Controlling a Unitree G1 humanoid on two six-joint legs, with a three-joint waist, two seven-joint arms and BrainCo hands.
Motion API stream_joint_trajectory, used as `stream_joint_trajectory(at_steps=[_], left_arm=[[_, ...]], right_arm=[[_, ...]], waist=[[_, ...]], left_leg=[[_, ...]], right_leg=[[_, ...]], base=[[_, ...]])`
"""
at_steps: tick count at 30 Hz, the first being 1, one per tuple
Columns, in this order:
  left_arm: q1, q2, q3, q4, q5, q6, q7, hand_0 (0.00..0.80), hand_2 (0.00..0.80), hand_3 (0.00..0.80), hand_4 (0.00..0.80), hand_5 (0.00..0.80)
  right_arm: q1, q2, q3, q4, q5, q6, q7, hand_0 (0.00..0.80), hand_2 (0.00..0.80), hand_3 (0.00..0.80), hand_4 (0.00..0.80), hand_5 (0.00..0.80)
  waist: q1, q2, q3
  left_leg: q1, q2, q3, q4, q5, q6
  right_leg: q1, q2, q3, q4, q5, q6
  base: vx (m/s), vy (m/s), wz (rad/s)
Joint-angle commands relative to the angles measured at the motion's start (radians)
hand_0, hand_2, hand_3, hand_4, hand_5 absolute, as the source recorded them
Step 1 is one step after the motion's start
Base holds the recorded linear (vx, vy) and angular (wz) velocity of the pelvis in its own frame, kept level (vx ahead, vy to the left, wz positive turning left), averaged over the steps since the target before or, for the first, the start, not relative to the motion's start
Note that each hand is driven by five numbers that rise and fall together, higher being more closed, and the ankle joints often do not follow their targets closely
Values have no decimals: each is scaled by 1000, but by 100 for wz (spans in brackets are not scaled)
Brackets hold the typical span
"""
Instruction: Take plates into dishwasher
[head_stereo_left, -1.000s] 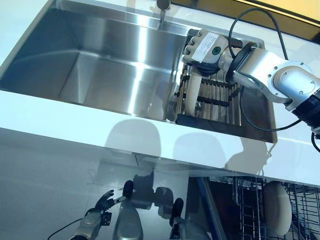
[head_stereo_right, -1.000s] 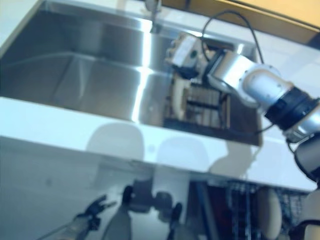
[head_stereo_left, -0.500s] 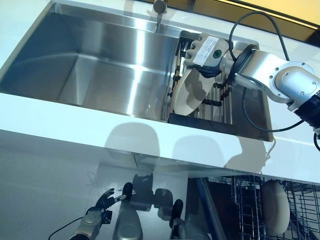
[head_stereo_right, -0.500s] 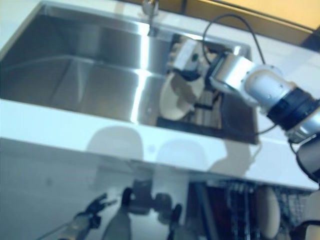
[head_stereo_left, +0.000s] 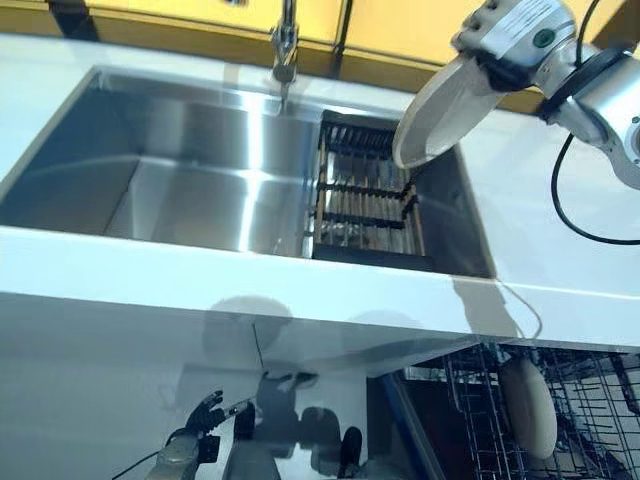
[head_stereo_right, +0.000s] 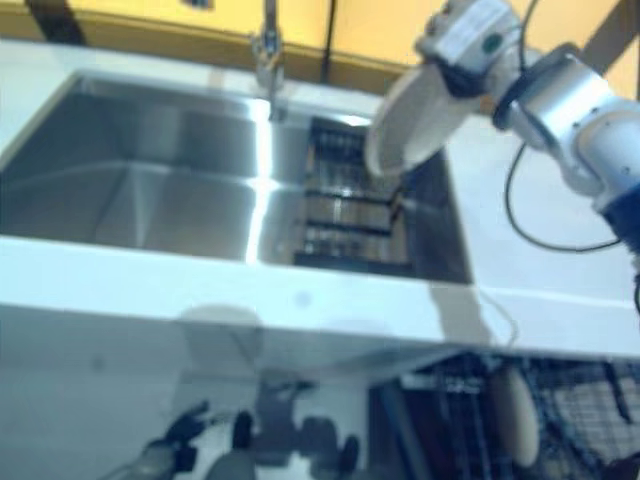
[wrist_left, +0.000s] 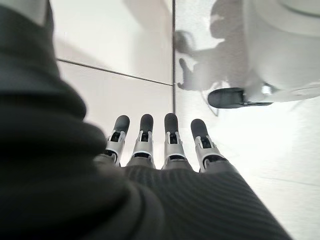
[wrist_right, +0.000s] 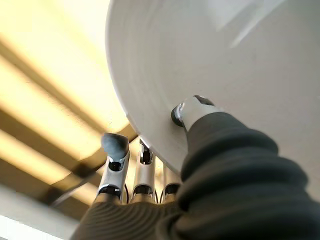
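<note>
My right hand (head_stereo_left: 512, 28) is shut on the rim of a white plate (head_stereo_left: 436, 112) and holds it tilted in the air above the dark drying rack (head_stereo_left: 365, 195) at the right end of the steel sink (head_stereo_left: 180, 170). In the right wrist view the plate (wrist_right: 215, 60) fills the frame, pinched between thumb and fingers (wrist_right: 114, 150). The rack holds no plates. Another white plate (head_stereo_left: 527, 407) stands on edge in the dishwasher's wire rack (head_stereo_left: 580, 415) at the lower right. My left hand (head_stereo_left: 192, 445) hangs low near the floor, fingers straight (wrist_left: 145, 140).
A faucet (head_stereo_left: 285, 45) stands behind the sink. The white countertop (head_stereo_left: 200, 275) runs along the sink's front and right side. A yellow wall (head_stereo_left: 400, 25) lies behind. A black cable (head_stereo_left: 570, 190) loops from my right arm over the counter.
My right hand has lifted the plate out of the drying rack and up to the right, above the sink. The camera view has also shifted. The left hand has stayed low.
</note>
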Motion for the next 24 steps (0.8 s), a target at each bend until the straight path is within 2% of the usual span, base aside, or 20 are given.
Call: stream_joint_trajectory(at_steps=[1, 6, 13, 18, 24], left_arm=[[-13, -17, -10, 38, 26, -32, -7, 0, 0, 0, 0, 0], [-2, -26, -7, 49, 42, -25, -24, 0, 0, 0, 0, 0], [-1, -28, -1, 53, 48, -21, -31, 0, 0, 0, 0, 0], [4, -39, 8, 58, 67, -20, -37, 0, 0, 0, 0, 0], [6, -43, 18, 65, 89, -24, -42, 0, 0, 0, 0, 0]], right_arm=[[-10, -87, -47, 44, 53, 128, -57, 800, 800, 800, 800, 800], [111, -149, -174, 34, 94, 203, -56, 800, 800, 800, 800, 800], [322, -227, -363, 1, 165, 231, -33, 800, 800, 800, 800, 800], [536, -266, -560, 10, 297, 217, -51, 800, 800, 800, 800, 800], [843, -258, -842, -25, 369, 195, -59, 800, 800, 800, 800, 800]], waist=[[-7, -14, -72], [-45, 7, -97], [-97, 13, -109], [-139, 20, -114], [-183, 23, -113]], left_leg=[[77, -79, 20, -2, -113, 71], [111, -74, 39, -2, -127, 72], [129, -61, 76, -2, -134, 71], [133, -49, 102, -2, -137, 67], [140, -37, 134, -2, -141, 67]], right_leg=[[-4, 38, 6, 2, 17, 10], [14, 41, 37, 2, 12, 14], [7, 51, 79, 2, 15, 19], [-7, 61, 113, 2, 20, 22], [-24, 69, 151, 2, 27, 24]], base=[[81, 42, -14], [61, 31, -22], [25, 17, -18], [16, -3, -24], [2, -16, -18]])
